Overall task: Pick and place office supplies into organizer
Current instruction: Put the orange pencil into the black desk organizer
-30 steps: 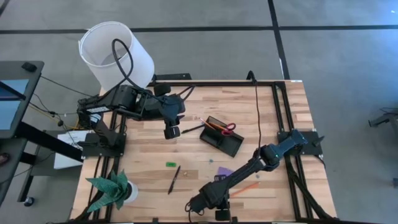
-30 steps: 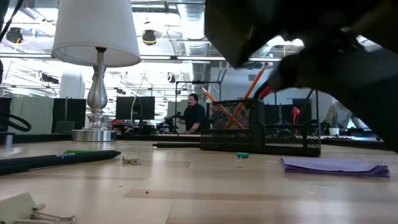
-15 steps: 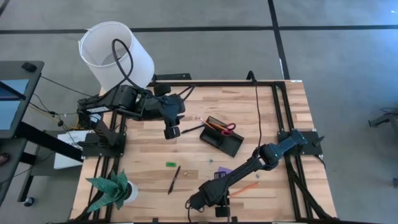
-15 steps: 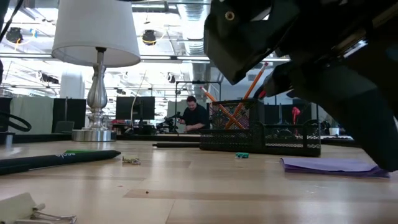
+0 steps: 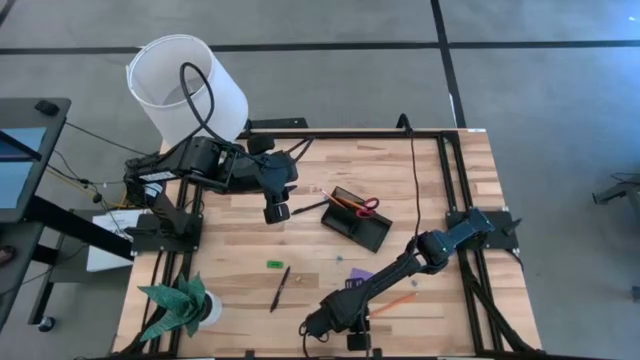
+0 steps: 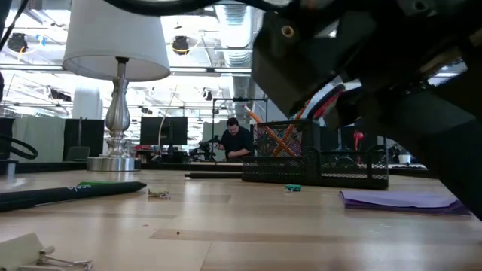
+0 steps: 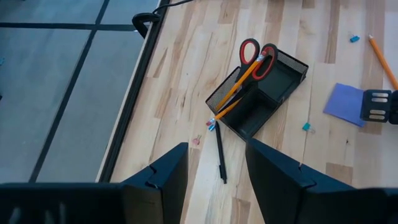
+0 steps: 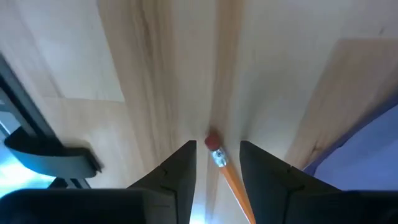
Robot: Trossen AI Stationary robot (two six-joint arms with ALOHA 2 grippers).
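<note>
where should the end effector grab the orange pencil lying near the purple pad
Grip the pencil on its thin wooden shaft just behind the eraser end, coming straight down from above. It lies flat on the table, so only its two long sides are free. The right end effector already straddles that end with fingers open on both sides, so closing there looks workable.

- In the low view the right arm (image 6: pixel 376 83) fills the upper right as a dark blur and hides the top of the organizer (image 6: pixel 316 162).
- The orange pencil (image 8: pixel 227 171) in the right wrist view is cut off by the edge, so only its eraser end shows.
- The right end effector (image 5: pixel 355 343) sits at the high view's bottom edge, too small to read.
- The green piece (image 5: pixel 274 264) is too small to identify.
</note>
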